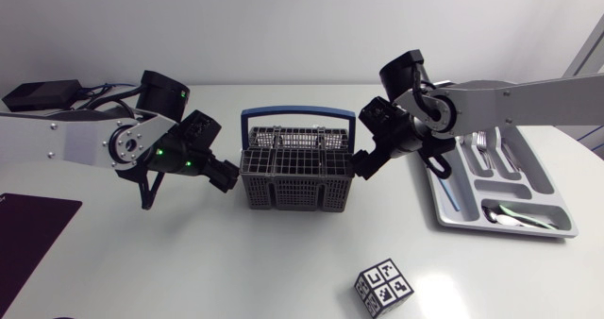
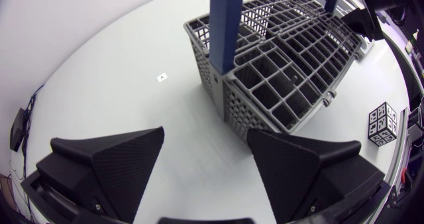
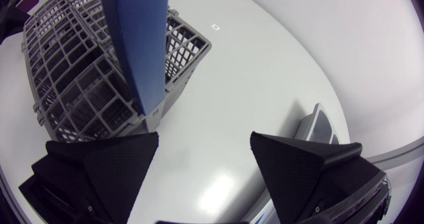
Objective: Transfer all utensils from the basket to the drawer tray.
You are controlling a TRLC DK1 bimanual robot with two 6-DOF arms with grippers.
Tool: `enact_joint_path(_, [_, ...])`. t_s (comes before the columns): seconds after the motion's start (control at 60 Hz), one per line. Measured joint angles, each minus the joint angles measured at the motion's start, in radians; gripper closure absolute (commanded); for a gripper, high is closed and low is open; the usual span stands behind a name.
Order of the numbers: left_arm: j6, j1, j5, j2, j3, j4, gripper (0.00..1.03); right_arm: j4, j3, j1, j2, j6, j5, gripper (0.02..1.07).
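Bench (image 1: 283,262): white, and it carries everything noted below.
Basket (image 1: 298,173): grey mesh with compartments, at centre of the head frame. It stands upright on the bench, between my two hands.
Blue handle (image 1: 298,119): arches over the basket from side to side. In both wrist views it rises just ahead of the fingers.
Drawer tray (image 1: 436,201): grey, at right of the head frame, well apart from the basket. It lies partly under my right arm.
Forks (image 1: 483,142): in an upper compartment of the tray.
Spoons (image 1: 514,215): in the lowest compartment of the tray, lying crosswise.
Left hand (image 1: 225,176): just left of the basket at centre-left of the head frame. Its own camera shows the fingers spread wide with nothing between them. The basket corner is ahead, with bare bench in between.
Right hand (image 1: 361,165): at the basket's right end, right of centre in the head frame. Fingers are spread and hold nothing. I cannot tell whether one finger touches the mesh.
Cube (image 1: 383,287): black-and-white patterned, lower centre-right of the head frame, apart from the basket.
Black mat (image 1: 33,226): at the lower left edge of the head frame.
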Motion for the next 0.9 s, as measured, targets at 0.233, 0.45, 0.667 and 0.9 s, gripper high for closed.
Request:
enact_joint_path(0.233, [0.003, 0.0, 0.001, -0.026, -0.02, 0.0, 0.14, 0.0, 0.004, 0.0, 0.003, 0.0, 0.0, 0.07])
enact_joint_path(0.45, [0.003, 0.014, 0.008, -0.05, -0.026, 0.0, 0.11, 0.0, 0.005, 0.0, 0.005, 0.0, 0.0, 0.07])
enact_joint_path(0.667, [0.003, 0.064, 0.016, -0.091, -0.026, 0.0, 0.07, 0.001, -0.012, 0.002, 0.005, 0.0, 0.0, 0.07])
enact_joint_path(0.9, [0.003, 0.112, 0.016, -0.167, -0.048, 0.0, 0.06, 0.0, -0.082, -0.002, -0.035, 0.0, 0.046, 0.07])
